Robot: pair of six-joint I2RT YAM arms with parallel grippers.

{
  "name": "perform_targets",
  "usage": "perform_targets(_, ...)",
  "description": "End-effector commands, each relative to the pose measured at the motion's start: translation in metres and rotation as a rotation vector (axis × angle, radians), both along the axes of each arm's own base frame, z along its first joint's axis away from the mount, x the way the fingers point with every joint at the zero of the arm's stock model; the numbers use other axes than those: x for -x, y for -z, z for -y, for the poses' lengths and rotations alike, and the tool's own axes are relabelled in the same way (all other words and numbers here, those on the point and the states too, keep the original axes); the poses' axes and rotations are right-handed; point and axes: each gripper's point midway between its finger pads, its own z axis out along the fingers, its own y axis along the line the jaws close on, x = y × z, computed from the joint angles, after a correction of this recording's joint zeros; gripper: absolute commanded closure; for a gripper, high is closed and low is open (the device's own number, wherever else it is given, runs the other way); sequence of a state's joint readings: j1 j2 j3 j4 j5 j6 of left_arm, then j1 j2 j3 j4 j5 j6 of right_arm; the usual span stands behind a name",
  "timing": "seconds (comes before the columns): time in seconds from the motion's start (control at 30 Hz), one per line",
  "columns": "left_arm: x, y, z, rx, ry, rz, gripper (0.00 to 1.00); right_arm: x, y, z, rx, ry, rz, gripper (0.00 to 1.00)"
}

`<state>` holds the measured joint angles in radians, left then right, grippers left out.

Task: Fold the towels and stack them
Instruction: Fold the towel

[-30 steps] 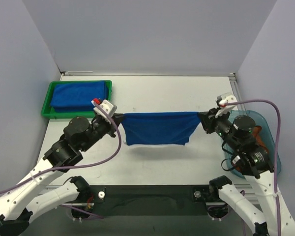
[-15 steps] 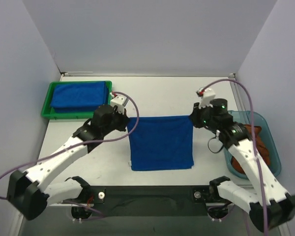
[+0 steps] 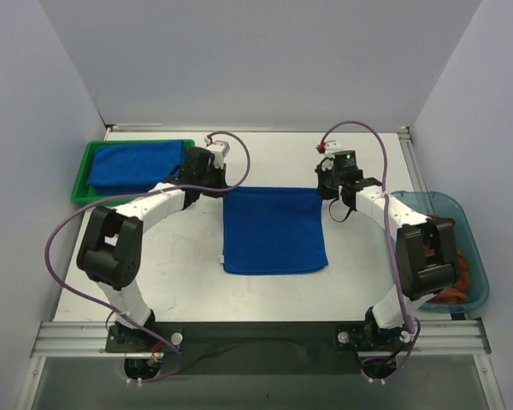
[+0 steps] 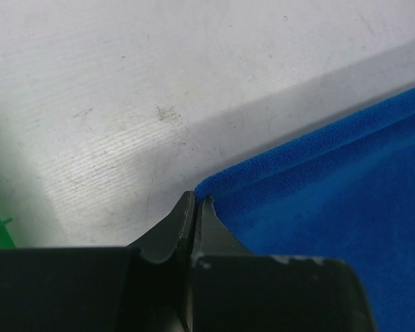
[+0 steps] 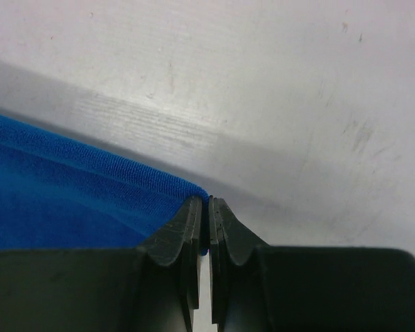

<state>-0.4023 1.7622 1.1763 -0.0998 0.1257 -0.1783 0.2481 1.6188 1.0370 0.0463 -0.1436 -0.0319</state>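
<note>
The left hand was clamped shut on one far corner of the blue towel, and the right hand was pinched the same way on the other far corner. From both hands the cloth sloped down toward the arm bases, only its nearer part flat on the worktop. Its near edge lay free and its far hem stretched straight from hand to hand. Each arm was nearest its own corner, so a fold would likely mean drawing both corners back over the cloth together. Nearer than the right hand and out to its right, a bin held a brown towel. Just left of the left hand, a tray held folded blue towels. No writing could be read.
</note>
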Motion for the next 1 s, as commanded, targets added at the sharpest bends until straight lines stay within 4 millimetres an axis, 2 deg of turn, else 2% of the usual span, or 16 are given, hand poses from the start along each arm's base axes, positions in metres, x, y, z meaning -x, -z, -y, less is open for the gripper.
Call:
perform_targets(0.0, -0.017, -0.035, 0.003, 0.023, 0.047, 0.115, 1.00, -0.035, -0.035, 0.009, 0.038, 0.009, 0.151, 1.00)
perform_targets(0.13, -0.003, -0.038, 0.001, 0.043, 0.066, 0.135, 1.00, -0.029, -0.036, 0.010, 0.020, 0.008, 0.148, 1.00)
perform_targets(0.27, 0.016, -0.033, -0.002, 0.058, 0.068, 0.096, 1.00, -0.011, -0.036, 0.004, -0.037, -0.002, 0.134, 1.00)
perform_targets(0.3, 0.022, -0.034, -0.004, 0.066, 0.064, 0.089, 1.00, -0.004, -0.030, 0.004, -0.047, 0.000, 0.114, 1.00)
perform_targets(0.37, 0.031, -0.035, -0.004, 0.087, 0.056, 0.073, 1.00, 0.006, -0.034, 0.002, -0.078, 0.010, 0.115, 1.00)
perform_targets(0.4, 0.038, -0.037, -0.006, 0.098, 0.054, 0.070, 1.00, 0.016, -0.026, 0.003, -0.079, 0.006, 0.094, 1.00)
perform_targets(0.5, 0.054, -0.043, -0.005, 0.136, 0.051, 0.031, 1.00, 0.031, -0.028, 0.007, -0.113, 0.055, 0.081, 1.00)
perform_targets(0.6, 0.076, -0.040, -0.001, 0.186, 0.057, -0.038, 1.00, 0.052, -0.023, 0.006, -0.146, 0.075, 0.025, 1.00)
perform_targets(0.67, 0.091, -0.029, 0.000, 0.214, 0.038, -0.104, 1.00, 0.064, -0.023, 0.007, -0.159, 0.088, 0.003, 1.00)
perform_targets(0.73, 0.103, -0.025, 0.003, 0.243, 0.024, -0.155, 0.99, 0.077, -0.015, 0.011, -0.173, 0.131, -0.047, 1.00)
perform_targets(0.77, 0.113, -0.016, 0.001, 0.239, 0.015, -0.192, 0.99, 0.086, -0.011, 0.012, -0.177, 0.141, -0.069, 1.00)
perform_targets(0.97, 0.149, 0.001, 0.007, 0.224, 0.021, -0.252, 0.99, 0.111, -0.004, 0.006, -0.264, 0.191, -0.145, 1.00)
